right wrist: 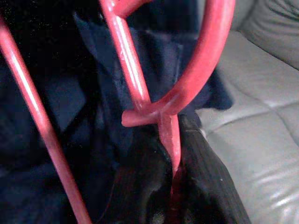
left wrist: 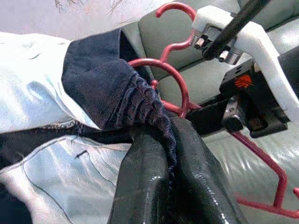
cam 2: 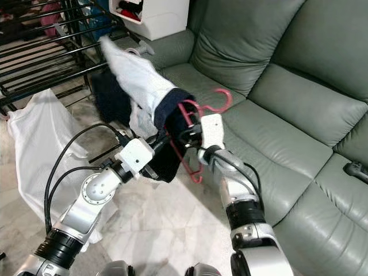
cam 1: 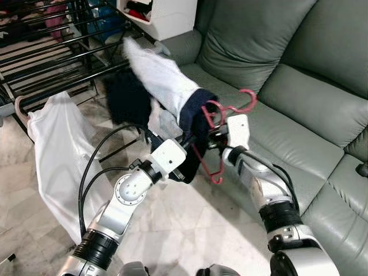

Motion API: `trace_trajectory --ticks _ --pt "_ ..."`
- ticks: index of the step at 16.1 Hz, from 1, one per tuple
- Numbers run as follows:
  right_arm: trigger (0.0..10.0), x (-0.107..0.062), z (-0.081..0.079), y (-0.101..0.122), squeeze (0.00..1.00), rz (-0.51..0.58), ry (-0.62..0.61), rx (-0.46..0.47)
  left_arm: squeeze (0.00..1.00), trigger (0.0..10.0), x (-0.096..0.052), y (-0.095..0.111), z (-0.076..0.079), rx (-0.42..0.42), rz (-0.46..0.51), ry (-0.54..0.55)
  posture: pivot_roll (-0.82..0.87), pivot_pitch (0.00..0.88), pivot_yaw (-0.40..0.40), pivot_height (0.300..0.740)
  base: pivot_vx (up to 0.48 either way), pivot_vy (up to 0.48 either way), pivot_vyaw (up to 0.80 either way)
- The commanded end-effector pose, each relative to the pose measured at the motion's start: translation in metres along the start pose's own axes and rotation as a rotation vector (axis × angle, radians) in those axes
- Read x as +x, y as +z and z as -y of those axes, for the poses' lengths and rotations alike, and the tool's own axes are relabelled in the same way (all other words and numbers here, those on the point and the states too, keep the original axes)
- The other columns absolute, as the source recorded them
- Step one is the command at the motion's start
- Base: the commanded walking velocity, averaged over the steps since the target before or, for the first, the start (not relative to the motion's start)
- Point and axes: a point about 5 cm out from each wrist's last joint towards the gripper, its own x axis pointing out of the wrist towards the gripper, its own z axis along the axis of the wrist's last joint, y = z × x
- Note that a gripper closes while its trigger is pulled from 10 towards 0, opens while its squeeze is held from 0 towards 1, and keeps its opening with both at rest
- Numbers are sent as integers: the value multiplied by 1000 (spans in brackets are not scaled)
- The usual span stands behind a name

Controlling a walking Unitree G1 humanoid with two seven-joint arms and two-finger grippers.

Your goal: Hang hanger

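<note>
The red hanger is hanging in the air between my two arms, above the front edge of the green sofa, with its hook pointing up toward the sofa back; my right gripper is pinching one of its thin red bars, both black fingers pressed tight against the plastic; my left gripper is clamping the dark navy band of the white-and-navy garment right beside the hanger's curved shoulder, the cloth bunching between the fingers; the garment's pale body is trailing up and away to my left, toward the black drying rack, while its dark end is draping over the hanger's top; a white shirt is dangling from the rack's near edge on a pale hanger, well apart from my left arm; a white box is sitting past the rack's far corner, against the sofa arm; the marble floor is lying bare beneath my left forearm; the sofa cushions are lying bare to my right.
</note>
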Motion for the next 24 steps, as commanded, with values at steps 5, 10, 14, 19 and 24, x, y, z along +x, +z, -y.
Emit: trace_trajectory --ticks 5,10,14,19,24 --pt "10000 -9 -19 14 0 171 132 -251 1000 10000 5 1 20 14 16 -138 1 0 -4 740 0 0 0" --pt "10000 -17 -8 9 0 194 153 -351 1000 10000 -6 11 25 -32 61 -287 19 0 -4 740 0 0 0" --pt "10000 -15 -2 9 0 206 158 -390 1000 10000 -17 8 6 -15 45 -327 38 0 8 740 0 0 0" --pt "10000 -29 26 -7 0 138 53 -427 1000 10000 -35 6 3 -152 -20 -355 37 0 8 740 0 0 0" --pt "10000 -25 14 11 0 243 48 -432 1000 10000 -31 -23 -7 66 -221 -276 11 0 21 740 0 0 0"
